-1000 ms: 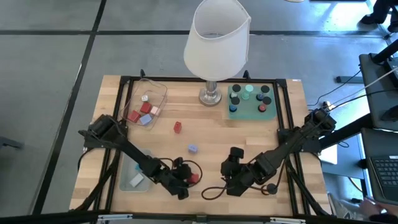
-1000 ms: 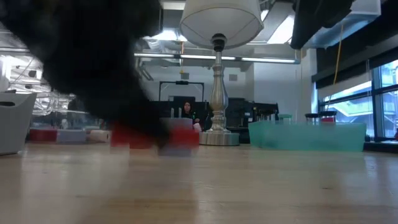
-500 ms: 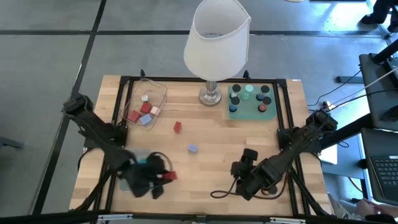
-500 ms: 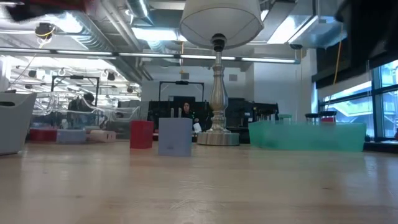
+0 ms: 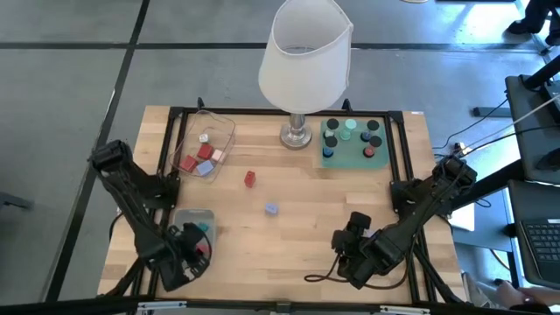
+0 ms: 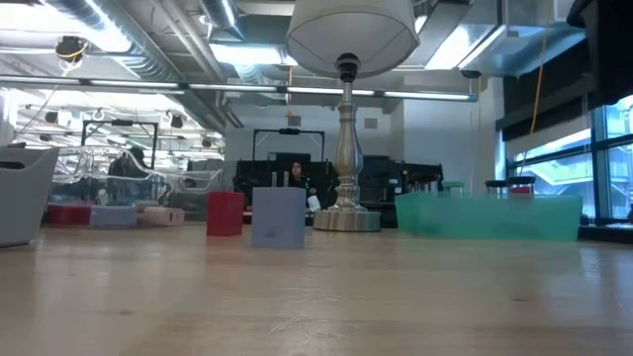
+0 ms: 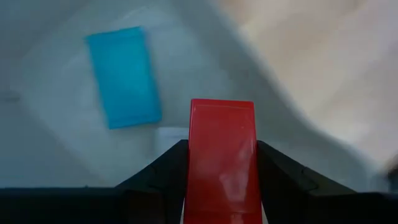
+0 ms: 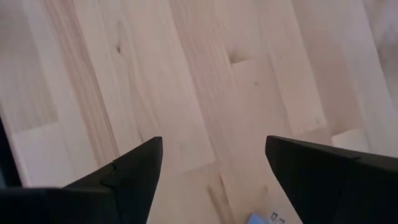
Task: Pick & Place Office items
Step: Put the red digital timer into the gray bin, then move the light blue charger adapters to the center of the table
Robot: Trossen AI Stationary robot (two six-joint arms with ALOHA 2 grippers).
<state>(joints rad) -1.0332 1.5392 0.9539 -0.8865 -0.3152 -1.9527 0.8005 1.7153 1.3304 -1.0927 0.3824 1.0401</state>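
While the left gripper (image 5: 194,251) hangs over the grey-blue bin (image 5: 181,234) at about 7 o'clock on the table, I see its jaws pinching a red block (image 7: 222,158) upright between them, long axis running along the fingers. In the left wrist view the bin floor lies directly beyond the block, with a teal piece (image 7: 123,76) already lying in it, off to the side of the red block and apart from it. So the relation that matters is simple: the bin is straight under the held block, and I judge a release here should land it inside, clear of the teal piece.

The right gripper (image 5: 355,243) waits at about 5 o'clock with its fingers spread wide over bare wood, holding nothing.

2 loose items remain on the open table: a red block (image 5: 250,178) near the centre, toward 11 o'clock, and a lavender block (image 5: 271,209) just below centre. The lavender one lies roughly midway between both arms; I judge the right arm slightly nearer to it at the moment.

The clear tray (image 5: 205,146) at 10 o'clock holds several red, pink and white pieces. The green mat (image 5: 353,140) at 1 o'clock carries the round caps. The lamp (image 5: 304,54) stands at 12 o'clock, well away from either gripper, so nothing blocks the drop.
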